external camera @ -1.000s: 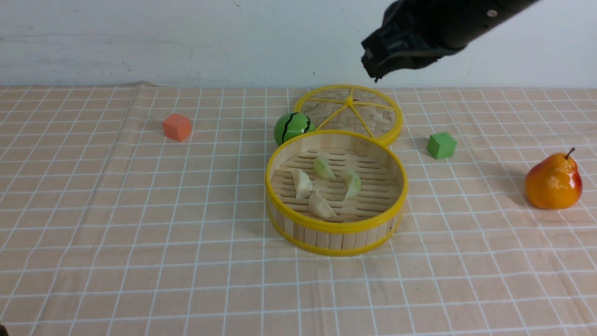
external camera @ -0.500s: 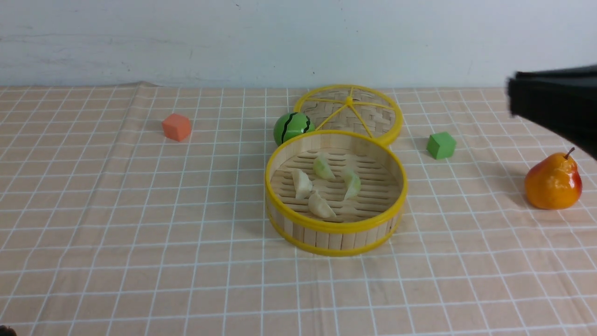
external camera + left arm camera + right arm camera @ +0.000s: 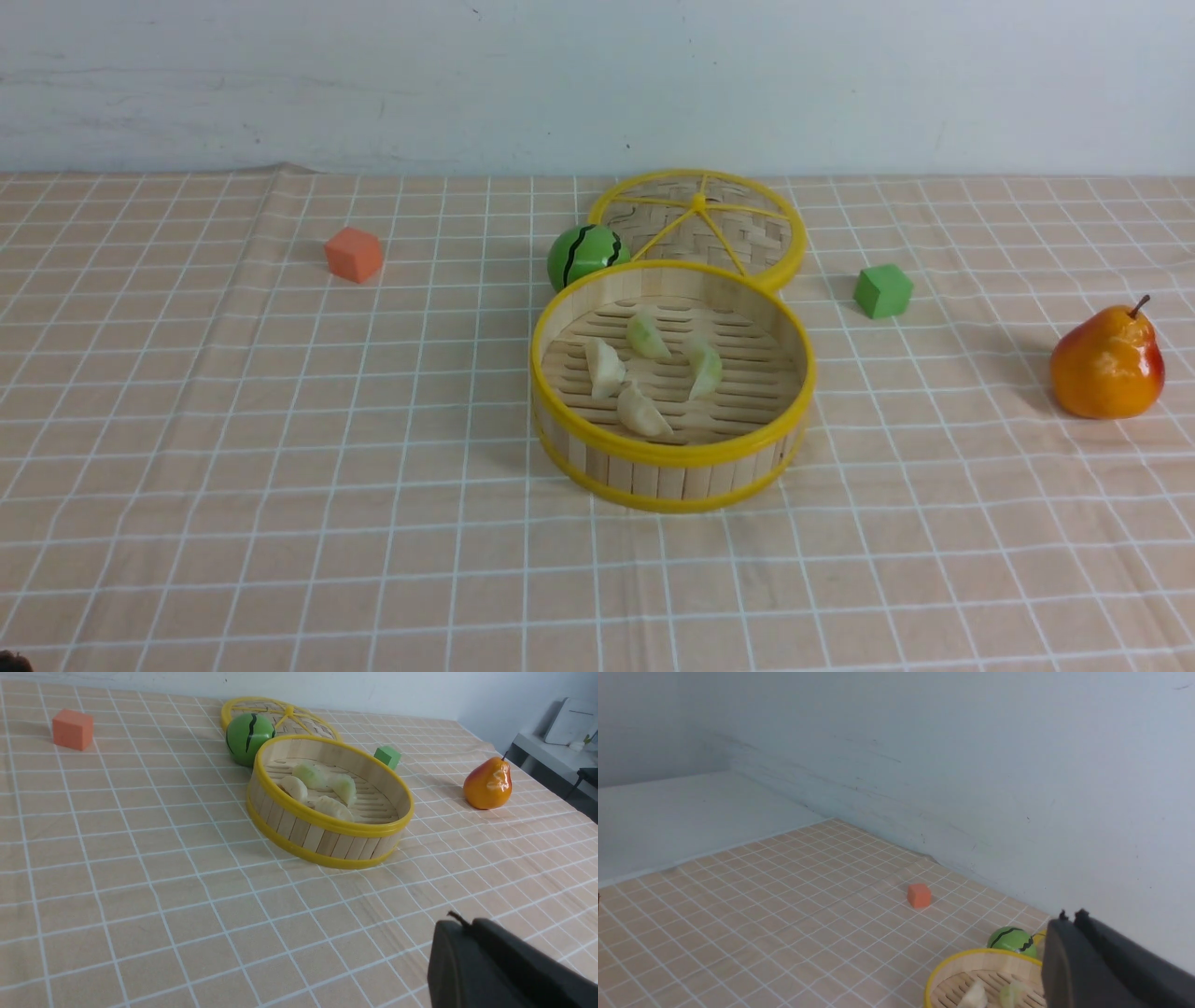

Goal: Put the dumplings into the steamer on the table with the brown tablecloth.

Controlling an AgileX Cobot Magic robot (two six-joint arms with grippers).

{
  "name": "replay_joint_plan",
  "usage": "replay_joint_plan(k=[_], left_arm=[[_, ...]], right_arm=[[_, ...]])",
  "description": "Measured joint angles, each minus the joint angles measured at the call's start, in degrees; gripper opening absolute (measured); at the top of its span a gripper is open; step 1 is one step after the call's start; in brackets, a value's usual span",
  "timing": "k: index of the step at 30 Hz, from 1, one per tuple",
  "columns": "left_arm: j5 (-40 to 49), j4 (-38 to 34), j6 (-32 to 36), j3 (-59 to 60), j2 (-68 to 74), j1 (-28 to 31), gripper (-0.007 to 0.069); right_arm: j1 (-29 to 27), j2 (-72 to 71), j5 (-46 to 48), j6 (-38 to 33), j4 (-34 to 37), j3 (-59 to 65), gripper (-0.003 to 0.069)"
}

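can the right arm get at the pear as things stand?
Probably yes. The pear stands alone on the tablecloth on the robot's right, clear of the green cube and steamer. The right gripper is shut and must open first.

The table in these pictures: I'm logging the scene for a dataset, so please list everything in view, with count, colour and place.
steamer: one, bamboo with yellow rims, table centre
dumplings: four, two pale green, two cream, inside the steamer
lid: one, woven with yellow spokes, behind the steamer
toy watermelon: one, green with black stripes, behind the steamer's left
orange cube: one, far left
green cube: one, right of the lid
pear: one, orange-red, far right
tablecloth: one, tan with white grid
left gripper: black, shut
right gripper: black, shut
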Motion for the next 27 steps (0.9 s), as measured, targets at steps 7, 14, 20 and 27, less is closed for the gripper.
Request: replay_joint_plan(k=[7, 14, 20, 27], left_arm=[[0.0, 0.0, 0.0, 0.0, 0.0, 0.0, 0.0022], [1.1, 0.1, 0.0, 0.0, 0.0, 0.0, 0.0032], [1.8, 0.1, 0.0, 0.0, 0.0, 0.0, 0.0036], [2.2, 0.1, 0.0, 0.0, 0.0, 0.0, 0.0036]], right_arm=[[0.0, 0.0, 3.3, 0.0, 1.9, 0.4, 0.0000], [0.0, 0.0, -2.4, 0.0, 1.9, 7.4, -0.0004], [-3.6, -5.8, -18.2, 1.1, 8.0, 24.5, -0.0021], [-18.4, -18.9, -18.1, 19.6, -12.8, 40.0, -0.0021]])
